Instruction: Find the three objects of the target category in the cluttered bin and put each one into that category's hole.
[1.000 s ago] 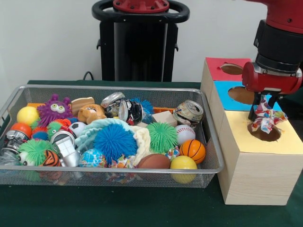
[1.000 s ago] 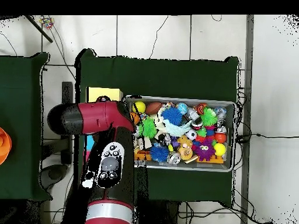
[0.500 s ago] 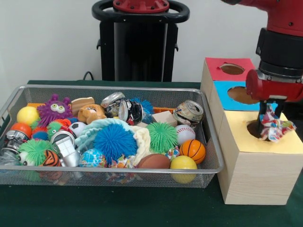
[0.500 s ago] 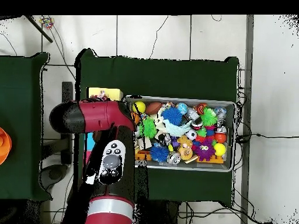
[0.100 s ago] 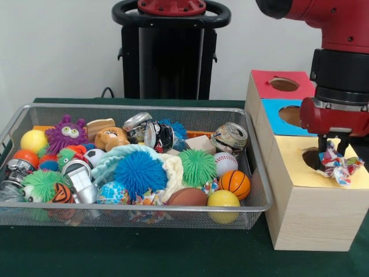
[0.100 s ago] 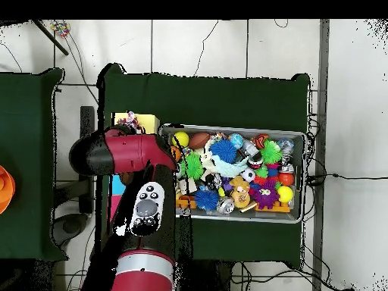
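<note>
Robot lab, pedestal-mounted red arm point(image 5: 340, 34), green-clothed table point(image 5: 144, 254), loose cables point(image 6: 220, 34) over tiled floor

Arm point(image 5: 340, 34): red and black
Fabric scrap point(image 5: 337, 163): white with red, blue and yellow print
Sorting box point(image 5: 314, 219): pale wood; top panels red, blue, yellow
Wire bin point(image 5: 256, 190): silver mesh
Tablecloth point(image 5: 144, 254): dark green
Spiky balls: blue point(image 5: 140, 172), green point(image 5: 198, 166)
Basketball point(image 5: 234, 183): orange, black lines
Monster toy point(image 5: 67, 133): purple

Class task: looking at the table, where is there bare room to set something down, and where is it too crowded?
Free: the green table cloth in front of the wire bin, and the yellow box top left of its hole. Crowded: the bin, packed with balls and cans, and the yellow hole, where the gripper and fabric scrap sit.
</note>
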{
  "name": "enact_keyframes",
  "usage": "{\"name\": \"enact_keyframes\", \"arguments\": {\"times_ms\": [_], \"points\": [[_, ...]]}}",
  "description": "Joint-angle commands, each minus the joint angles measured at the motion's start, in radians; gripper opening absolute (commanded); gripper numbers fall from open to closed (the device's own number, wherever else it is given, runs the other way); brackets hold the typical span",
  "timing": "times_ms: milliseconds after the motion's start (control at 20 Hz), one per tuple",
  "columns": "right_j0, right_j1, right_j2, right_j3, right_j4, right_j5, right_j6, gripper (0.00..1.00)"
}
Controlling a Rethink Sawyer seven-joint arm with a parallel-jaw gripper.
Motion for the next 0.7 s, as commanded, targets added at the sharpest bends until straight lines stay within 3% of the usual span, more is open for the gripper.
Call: {"name": "enact_keyframes", "arguments": {"times_ms": [50, 250, 700], "points": [[-0.015, 0.096, 0.047, -0.034, 0.052, -0.166, 0.245, 0.0], [0.012, 0.106, -0.003, -0.058, 0.056, -0.066, 0.247, 0.0], [0.043, 0.115, -0.074, -0.07, 0.065, 0.06, 0.236, 0.0]]}}
